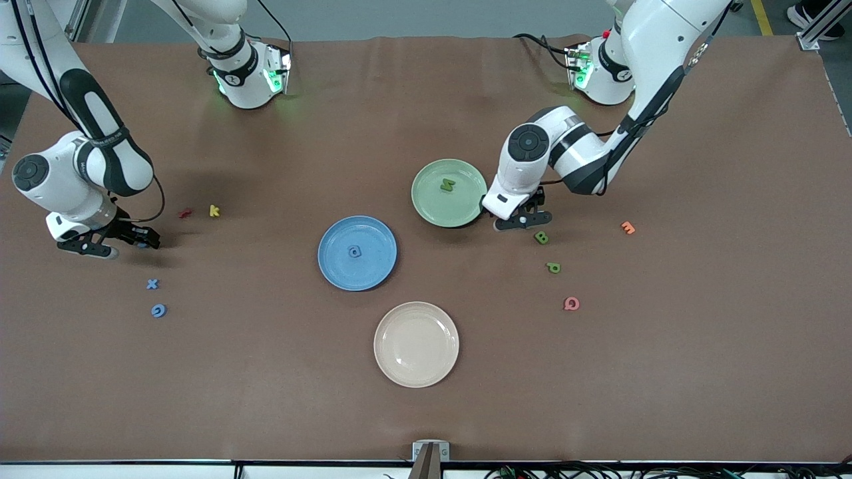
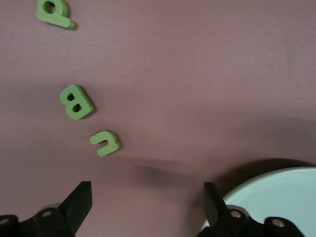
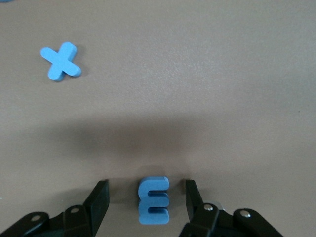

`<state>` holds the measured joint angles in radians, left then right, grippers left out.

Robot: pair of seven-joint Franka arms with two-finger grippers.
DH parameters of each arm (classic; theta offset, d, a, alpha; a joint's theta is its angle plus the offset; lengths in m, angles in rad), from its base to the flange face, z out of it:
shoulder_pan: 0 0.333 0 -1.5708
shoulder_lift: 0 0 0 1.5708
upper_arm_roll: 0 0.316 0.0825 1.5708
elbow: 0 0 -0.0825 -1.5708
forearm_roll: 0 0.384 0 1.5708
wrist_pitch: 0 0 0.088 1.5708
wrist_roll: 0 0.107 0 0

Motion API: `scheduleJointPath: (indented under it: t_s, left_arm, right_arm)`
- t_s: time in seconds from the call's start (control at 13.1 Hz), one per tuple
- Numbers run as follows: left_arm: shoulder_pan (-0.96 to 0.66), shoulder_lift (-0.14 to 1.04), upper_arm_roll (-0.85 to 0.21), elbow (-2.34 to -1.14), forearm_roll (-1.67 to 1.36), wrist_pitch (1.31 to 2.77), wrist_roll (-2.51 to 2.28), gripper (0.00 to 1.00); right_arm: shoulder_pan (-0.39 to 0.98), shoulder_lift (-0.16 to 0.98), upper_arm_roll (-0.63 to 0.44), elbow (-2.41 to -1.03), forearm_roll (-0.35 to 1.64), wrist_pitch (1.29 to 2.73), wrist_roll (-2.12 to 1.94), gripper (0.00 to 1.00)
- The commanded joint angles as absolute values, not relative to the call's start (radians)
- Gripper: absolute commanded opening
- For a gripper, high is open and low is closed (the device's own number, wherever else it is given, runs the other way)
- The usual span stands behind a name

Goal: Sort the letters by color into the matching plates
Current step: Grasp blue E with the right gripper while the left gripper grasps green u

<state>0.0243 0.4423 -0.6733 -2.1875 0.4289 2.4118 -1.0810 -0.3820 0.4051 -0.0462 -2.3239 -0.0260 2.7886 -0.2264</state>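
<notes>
My right gripper (image 3: 146, 188) (image 1: 123, 241) is low at the right arm's end of the table, open around a blue letter E (image 3: 154, 200), with a gap on each side. A blue X (image 3: 60, 61) (image 1: 152, 284) and a round blue letter (image 1: 158, 310) lie nearer the front camera. The blue plate (image 1: 333, 266) holds one blue letter (image 1: 355, 251). My left gripper (image 2: 147, 190) (image 1: 526, 218) is open and empty beside the pale green plate (image 1: 432, 206) (image 2: 281, 197), which holds one green letter (image 1: 447, 185). A green U (image 2: 105, 142), green B (image 2: 76, 101) (image 1: 542, 237) and green P (image 2: 54, 12) (image 1: 553, 267) lie on the table.
A beige plate (image 1: 416, 362) sits nearest the front camera, mid-table. A red letter (image 1: 185, 213) and a yellow letter (image 1: 214, 211) lie beside the right gripper. An orange letter (image 1: 628, 227) and a pink letter (image 1: 571, 303) lie toward the left arm's end.
</notes>
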Motion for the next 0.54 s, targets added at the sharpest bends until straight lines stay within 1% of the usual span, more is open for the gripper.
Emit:
scheduleJointPath:
  t_s: [0.0, 0.08, 0.31, 0.38, 0.46]
  left_arm:
    - [0.063, 0.4, -0.68, -2.246, 0.471, 2.456, -1.081, 0.99]
    - [0.074, 0.406, -0.68, -2.252, 0.486, 2.473, -1.081, 0.99]
    - [0.104, 0.425, -0.68, -2.266, 0.526, 2.528, -1.081, 0.98]
    - [0.104, 0.436, -0.677, -2.266, 0.526, 2.542, -1.081, 0.98]
    - [0.104, 0.448, -0.675, -2.266, 0.535, 2.555, -1.083, 0.98]
  right_arm:
    - [-0.42, 0.41, -0.026, -2.316, -0.037, 2.784, -0.259, 0.68]
    - [-0.431, 0.41, -0.026, -2.316, -0.037, 2.781, -0.277, 0.6]
    - [-0.445, 0.41, -0.025, -2.316, -0.035, 2.775, -0.296, 0.2]
    - [-0.445, 0.41, -0.025, -2.316, -0.035, 2.775, -0.295, 0.08]
    - [-0.442, 0.41, -0.023, -2.316, -0.035, 2.775, -0.288, 0.03]
